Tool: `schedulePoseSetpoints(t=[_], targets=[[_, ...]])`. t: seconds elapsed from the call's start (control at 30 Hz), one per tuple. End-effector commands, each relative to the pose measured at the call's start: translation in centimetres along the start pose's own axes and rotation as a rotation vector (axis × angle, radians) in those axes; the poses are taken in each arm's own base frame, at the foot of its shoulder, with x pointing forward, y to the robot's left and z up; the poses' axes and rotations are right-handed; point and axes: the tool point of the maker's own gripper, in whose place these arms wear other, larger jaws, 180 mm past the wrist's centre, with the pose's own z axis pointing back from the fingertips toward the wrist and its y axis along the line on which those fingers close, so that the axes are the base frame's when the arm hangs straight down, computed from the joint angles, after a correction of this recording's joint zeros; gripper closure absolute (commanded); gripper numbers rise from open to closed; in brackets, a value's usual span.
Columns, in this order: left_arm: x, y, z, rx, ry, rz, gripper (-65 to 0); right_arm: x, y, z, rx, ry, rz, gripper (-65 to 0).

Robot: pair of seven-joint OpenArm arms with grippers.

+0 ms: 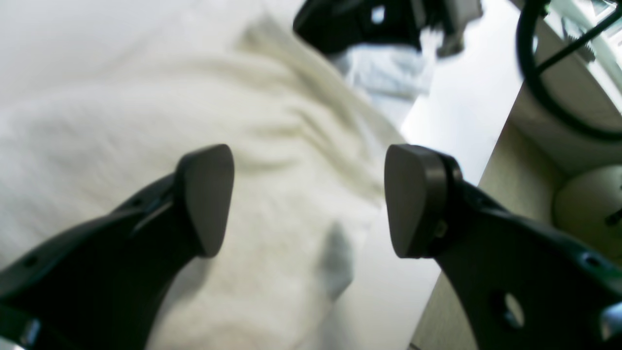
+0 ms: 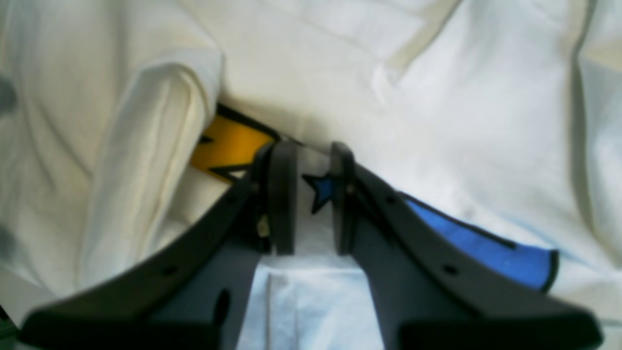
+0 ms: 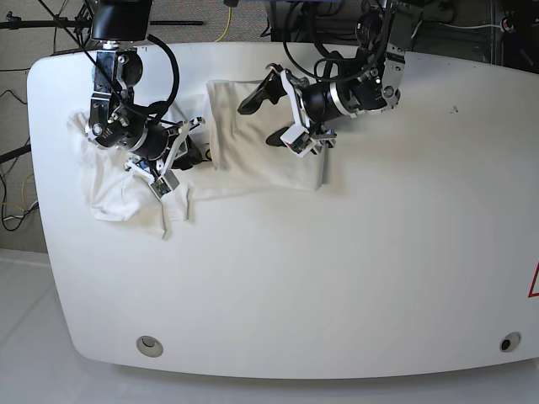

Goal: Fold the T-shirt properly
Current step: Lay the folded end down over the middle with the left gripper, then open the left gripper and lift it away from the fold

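The white T-shirt (image 3: 118, 189) lies bunched up on the table's far left part, with a flatter panel (image 3: 253, 160) reaching toward the middle. My left gripper (image 3: 263, 118) hovers open over that panel. In the left wrist view its fingers (image 1: 206, 199) stand wide apart above wrinkled cloth (image 1: 97, 121), and nothing is between them. My right gripper (image 3: 192, 147) hovers above the folds. The right wrist view shows the right gripper (image 2: 311, 194) slightly open above the shirt (image 2: 437, 97), with a blue star, a blue patch and a yellow patch of the print beside the pads.
The white table (image 3: 337, 278) extends to the front and right. Its back edge runs close to the left gripper (image 1: 466, 121). Cables (image 3: 227, 17) hang behind the back edge. Two round fittings (image 3: 149, 343) (image 3: 505, 342) sit near the front corners.
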Motion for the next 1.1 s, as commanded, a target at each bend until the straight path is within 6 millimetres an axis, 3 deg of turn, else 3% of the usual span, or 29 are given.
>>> schedulePoseSetpoints(t=[0.0, 0.27, 0.53, 0.67, 0.73, 0.8, 0.93, 1.07], targets=[[1.4, 0.1, 0.4, -0.006, -0.058, -0.009, -41.1, 2.2, -0.6, 0.8, -0.015, -0.057, 0.032, -11.9], [-1.2, 1.1, 1.7, -0.004, 0.028, -0.001, -30.7, 2.0, -0.4, 0.8, -0.013, -0.049, 0.040, -12.1], [-4.0, 3.1, 1.5, 0.023, 0.032, 0.092, -24.6, 1.6, -1.1, 1.0, -0.028, -0.026, 0.045, -12.1], [-5.1, 4.3, 1.4, 0.047, 0.015, 0.150, -17.2, 1.6, -1.9, 1.5, -0.047, -0.029, 0.039, -12.8], [-5.5, 5.1, 1.5, 0.064, 0.011, 0.176, -11.7, 1.9, -2.3, 1.9, -0.063, -0.040, 0.036, -13.9], [-6.1, 6.3, 1.7, 0.094, -0.007, 0.228, -1.8, 2.5, -3.8, 3.3, -0.113, -0.067, 0.034, -19.2], [-6.3, 7.1, 2.0, 0.113, -0.014, 0.246, -1.0, 3.4, -5.1, 4.6, -0.159, -0.099, 0.028, -26.5], [-6.3, 7.1, 2.0, 0.112, -0.009, 0.250, -1.1, 3.7, -5.7, 5.2, -0.179, -0.110, 0.023, -29.7]])
